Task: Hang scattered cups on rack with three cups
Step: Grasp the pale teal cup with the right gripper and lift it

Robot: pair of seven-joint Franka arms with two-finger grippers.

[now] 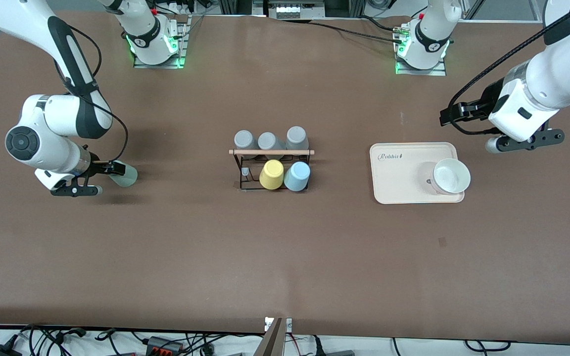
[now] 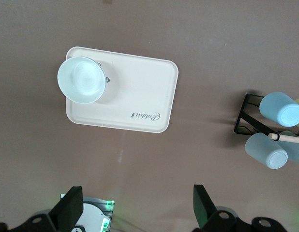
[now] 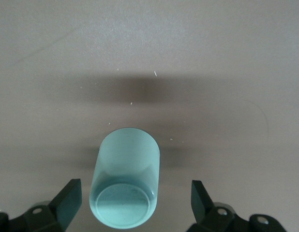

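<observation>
The right gripper (image 1: pixel 112 170) is at 9 o'clock of the rack (image 1: pixel 271 168), low over the table (image 1: pixel 285 247) at the right arm's end. Its jaws are spread around the mint cup (image 3: pixel 125 179), which stands upside down. The blue cup (image 1: pixel 297 176) hangs on the rack beside the yellow cup (image 1: pixel 271 174). The left gripper (image 2: pixel 135 208) waits beside the tray (image 1: pixel 403 173), jaws spread, empty.
</observation>
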